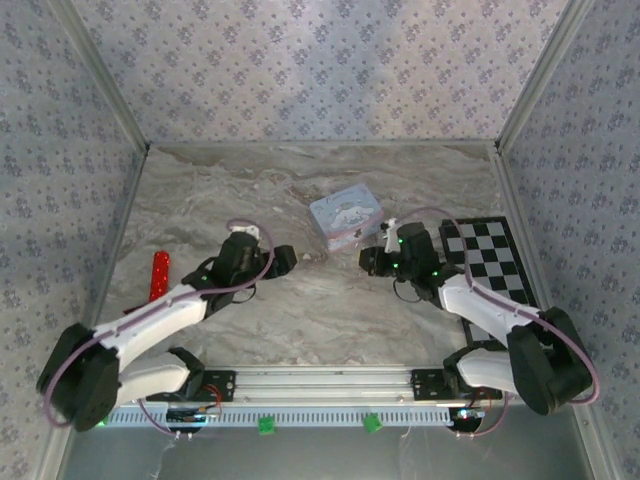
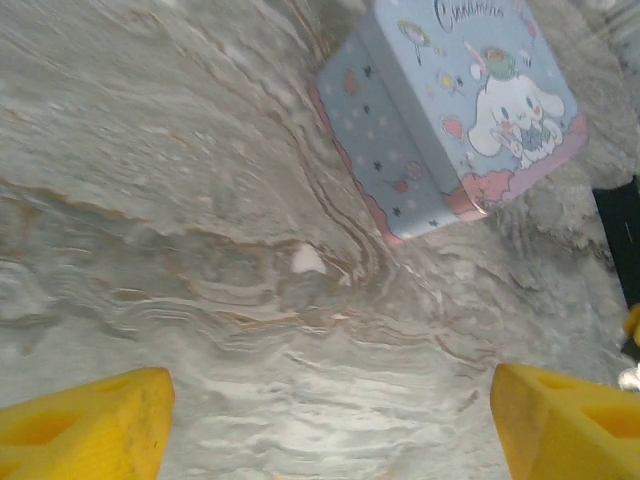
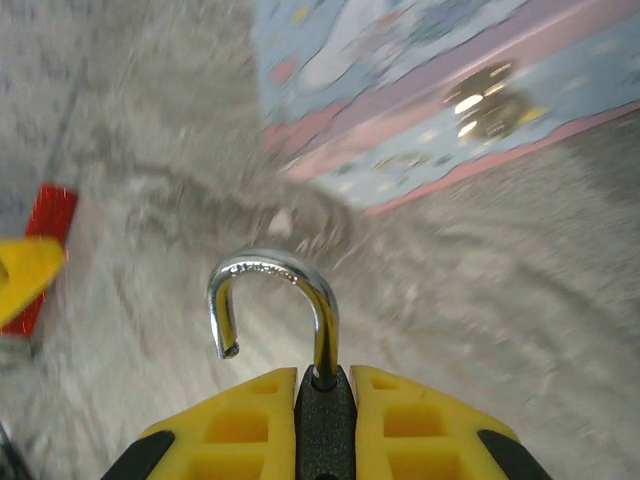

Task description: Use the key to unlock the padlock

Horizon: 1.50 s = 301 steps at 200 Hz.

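Top view: left hand (image 1: 283,258) and right hand (image 1: 372,262) face each other over the counter (image 1: 300,320), beside the tin (image 1: 345,222).
Left wrist: fingers (image 2: 85,425) spread wide, released, nothing between them.
Right wrist: right hand clenched on the padlock (image 3: 324,430), its body pinched upright so the shackle (image 3: 270,272) stands clear. One shackle end hangs free; judged unlocked.

Open padlock (image 3: 323,412), held upright.
Black body pinched between yellow fingers (image 3: 240,430); silver shackle (image 3: 272,268) stands up, its left end free.
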Each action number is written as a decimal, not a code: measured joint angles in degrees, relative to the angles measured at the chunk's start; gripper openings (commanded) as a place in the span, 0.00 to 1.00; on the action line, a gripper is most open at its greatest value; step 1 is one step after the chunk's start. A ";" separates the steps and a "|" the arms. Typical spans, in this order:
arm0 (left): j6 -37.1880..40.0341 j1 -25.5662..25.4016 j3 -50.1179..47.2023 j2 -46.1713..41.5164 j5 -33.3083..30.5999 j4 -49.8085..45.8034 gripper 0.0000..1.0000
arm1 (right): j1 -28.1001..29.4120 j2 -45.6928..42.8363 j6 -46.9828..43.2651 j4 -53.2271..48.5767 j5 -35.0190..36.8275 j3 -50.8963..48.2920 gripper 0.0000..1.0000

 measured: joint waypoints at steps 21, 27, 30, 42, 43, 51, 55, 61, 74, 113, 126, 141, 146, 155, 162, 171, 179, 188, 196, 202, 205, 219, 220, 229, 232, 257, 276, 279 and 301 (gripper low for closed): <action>1.84 0.02 -2.67 -7.28 -3.32 -0.09 0.84 | 6.38 -0.46 -2.51 -5.77 1.25 1.92 0.05; 2.47 0.02 -3.02 -9.05 -4.00 -0.28 0.84 | 7.89 -0.50 -2.80 -6.99 1.53 2.12 0.05; 2.69 0.02 -3.17 -9.81 -4.35 -0.35 0.84 | 8.57 -0.50 -2.89 -7.50 1.66 2.14 0.05; 3.96 0.02 -3.80 -13.05 -5.11 -0.85 0.85 | 10.93 -0.55 -2.97 -9.35 2.47 2.14 0.05; 3.98 0.00 -3.82 -13.20 -5.11 -0.90 0.85 | 11.15 -0.55 -2.97 -9.60 2.58 2.14 0.05; 4.74 0.00 -4.20 -15.08 -5.51 -1.55 0.85 | 12.37 -0.55 -2.95 -10.60 3.19 2.14 0.05; 5.14 0.02 -4.37 -15.89 -5.73 -1.92 0.85 | 13.00 -0.55 -2.95 -11.04 3.54 2.14 0.05; 5.46 0.02 -4.63 -16.94 -5.86 -2.51 0.85 | 13.77 -0.55 -2.91 -11.50 4.04 2.16 0.05; 6.05 0.00 -5.55 -19.32 -6.16 -3.69 0.86 | 15.13 -0.52 -2.67 -12.31 5.01 2.14 0.05; 4.96 0.00 -10.78 -28.72 -7.06 -7.96 0.89 | 16.20 0.57 -1.20 -13.64 6.97 2.14 0.05; 4.24 0.00 -12.35 -31.58 -7.06 -9.73 0.90 | 16.20 1.11 -0.72 -14.10 7.43 2.14 0.05; 3.85 0.00 -13.51 -34.16 -7.06 -11.61 0.91 | 16.17 1.81 -0.33 -14.69 7.58 2.14 0.05; 3.78 0.00 -13.79 -34.99 -7.06 -12.13 0.91 | 16.20 2.12 -0.26 -15.02 7.58 2.14 0.05; 3.65 0.00 -13.99 -36.26 -7.06 -13.05 0.92 | 16.20 2.67 -0.02 -15.52 7.56 2.14 0.05; 3.61 0.00 -14.01 -36.92 -7.04 -13.49 0.92 | 16.28 3.04 0.26 -15.98 7.54 2.14 0.05; 3.58 0.00 -14.03 -37.46 -7.04 -13.81 0.92 | 16.33 3.37 0.57 -16.57 7.50 2.14 0.05; 3.61 0.00 -14.08 -37.73 -7.04 -13.99 0.93 | 16.41 3.56 0.85 -16.94 7.37 2.14 0.05; 3.63 0.00 -14.16 -37.77 -7.04 -14.14 0.93 | 16.63 3.56 1.29 -17.16 7.34 2.14 0.05; 3.61 0.00 -14.40 -37.75 -7.06 -14.10 0.93 | 16.85 3.56 1.70 -17.20 7.30 2.14 0.05; 3.61 0.00 -14.71 -37.75 -7.04 -14.08 0.93 | 17.07 3.61 2.03 -17.20 7.23 2.14 0.05; 3.61 0.00 -14.84 -37.75 -7.04 -14.12 0.93 | 17.18 3.63 2.19 -17.20 7.17 2.14 0.05; 3.63 0.00 -15.41 -37.51 -7.04 -14.10 0.93 | 17.77 4.07 2.89 -17.31 6.95 2.14 0.06; 3.61 0.00 -15.45 -37.46 -7.04 -14.10 0.93 | 17.79 4.09 2.95 -17.33 6.95 2.14 0.06; 3.63 0.00 -15.67 -37.18 -7.04 -14.10 0.94 | 18.32 4.48 3.65 -17.64 6.91 2.14 0.06; 3.63 0.00 -15.72 -37.07 -7.04 -14.08 0.93 | 18.47 4.59 3.76 -17.79 6.91 2.14 0.06; 3.63 0.00 -15.96 -36.65 -7.04 -14.08 0.94 | 19.91 5.33 5.29 -18.88 6.88 2.14 0.06; 3.63 0.00 -16.17 -36.70 -7.04 -14.10 0.94 | 20.57 5.95 6.32 -19.39 6.84 2.12 0.06; 3.63 0.00 -16.24 -36.74 -7.04 -14.10 0.94 | 20.63 6.05 6.38 -19.50 6.82 2.12 0.06; 3.63 0.00 -16.76 -37.53 -7.02 -14.29 0.94 | 20.90 7.15 7.26 -19.93 6.86 1.99 0.07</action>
